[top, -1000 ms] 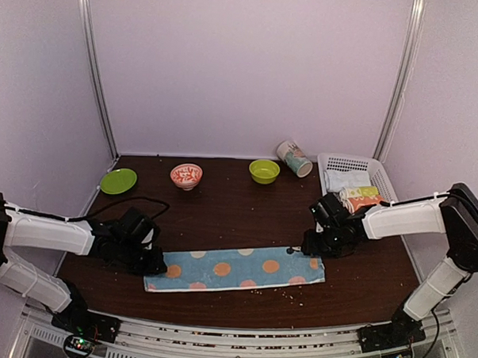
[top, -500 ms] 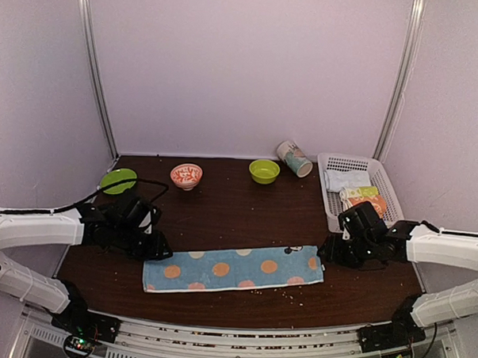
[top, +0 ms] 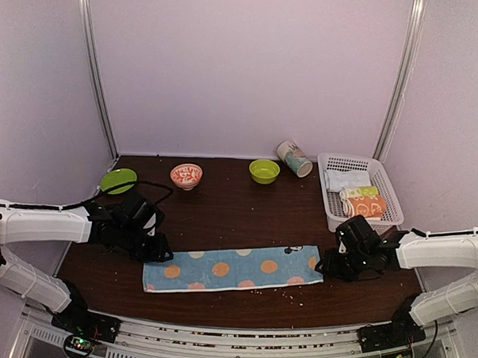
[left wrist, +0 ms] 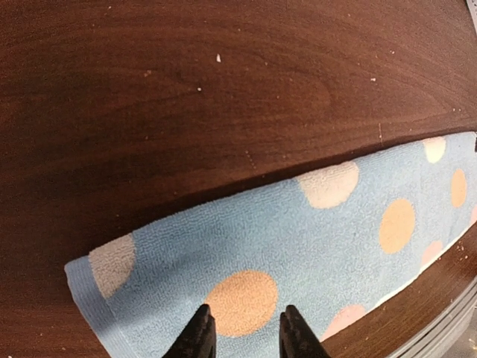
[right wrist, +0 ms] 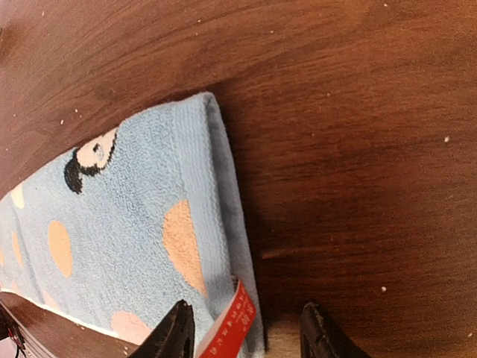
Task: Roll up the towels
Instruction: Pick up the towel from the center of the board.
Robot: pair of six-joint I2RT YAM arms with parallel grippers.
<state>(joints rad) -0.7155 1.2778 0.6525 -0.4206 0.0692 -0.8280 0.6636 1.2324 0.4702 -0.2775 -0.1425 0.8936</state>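
Light blue dotted terry towel (top: pixel 235 268) lies flat as a long strip on the dark wooden table (top: pixel 237 211). Compared with a second ago, the left claw (left wrist: pixel 244 337) is lifted at its left end and the right claw (right wrist: pixel 246 335) is drawn outward to its right end, both released, so rolling can be judged ready to begin. Soft looped pile is seen, and a red fabric tag (right wrist: pixel 227 324) at the right hem.

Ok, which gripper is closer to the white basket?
Right. The right gripper sits at the right end of the blue towel, just in front of the white basket; the left gripper is at its left end.
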